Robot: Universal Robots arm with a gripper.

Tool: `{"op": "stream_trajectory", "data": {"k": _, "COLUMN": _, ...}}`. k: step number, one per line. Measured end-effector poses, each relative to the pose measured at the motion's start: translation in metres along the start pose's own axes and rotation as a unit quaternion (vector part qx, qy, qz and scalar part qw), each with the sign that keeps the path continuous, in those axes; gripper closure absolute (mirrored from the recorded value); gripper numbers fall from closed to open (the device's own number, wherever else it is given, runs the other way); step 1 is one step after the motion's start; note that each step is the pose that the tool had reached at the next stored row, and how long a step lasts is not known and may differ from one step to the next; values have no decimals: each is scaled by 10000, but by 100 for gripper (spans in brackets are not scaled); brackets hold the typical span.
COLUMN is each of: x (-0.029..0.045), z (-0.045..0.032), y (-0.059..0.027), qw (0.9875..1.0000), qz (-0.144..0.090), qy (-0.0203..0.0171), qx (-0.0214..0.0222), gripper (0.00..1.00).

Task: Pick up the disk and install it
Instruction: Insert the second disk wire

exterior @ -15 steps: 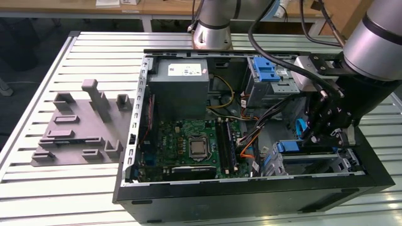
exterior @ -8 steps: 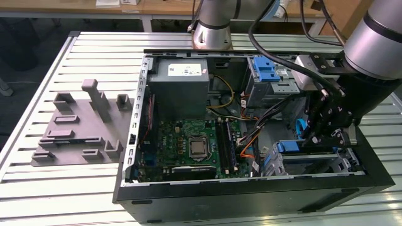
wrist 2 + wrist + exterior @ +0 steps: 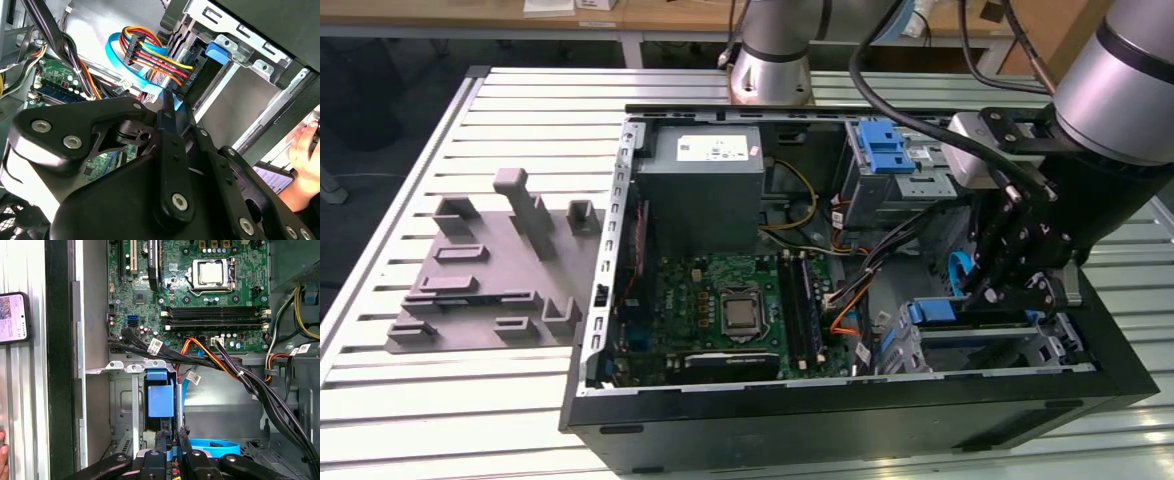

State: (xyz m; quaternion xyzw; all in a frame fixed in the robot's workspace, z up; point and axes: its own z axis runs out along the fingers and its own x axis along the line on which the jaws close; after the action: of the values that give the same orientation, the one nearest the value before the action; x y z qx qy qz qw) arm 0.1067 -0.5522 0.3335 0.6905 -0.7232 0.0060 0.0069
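**Step in hand.** Installation, insertion phase. The case (image 3: 854,395) lies open on the table (image 3: 454,400), toward the table's edge on the exterior view's right. The claw (image 3: 994,300) is lowered inside the case, at the drive bay (image 3: 125,405) in the case corner nearest that table edge.

**Claw state.** In the first wrist view the claw's (image 3: 172,437) fingers stand close together, above a thin blue-edged part. This part is taken to be the disk (image 3: 161,400), seen edge-on. Its silver body is hidden, so the identification rests on the blue frame alone.

**Disk position.** The disk (image 3: 947,312) stands on edge within the bay, between the bay's metal walls. It is judged partly entered; full seating cannot be confirmed.

**Requirement for the next move.** Judged need: a straight push along the bay's guides, with the frame kept square to the bay walls.

**Edges and clearance.**
- The bay walls lie just beside the disk on both faces, so side play is slight.
- The cable bundle (image 3: 240,375) crosses the bay mouth near the claw, and a blue cable (image 3: 215,445) lies just beside the fingers. Both are snag risks.
- The case wall stands close behind the claw.
- A hand (image 3: 305,160) rests outside the case wall.
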Motion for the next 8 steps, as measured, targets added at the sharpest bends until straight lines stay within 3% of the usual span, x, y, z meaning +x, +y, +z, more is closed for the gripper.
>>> {"op": "stream_trajectory", "data": {"k": 8, "x": 1, "z": -3, "y": 0, "qw": 10000, "qz": 0, "qy": -3, "qx": 0, "gripper": 76}}
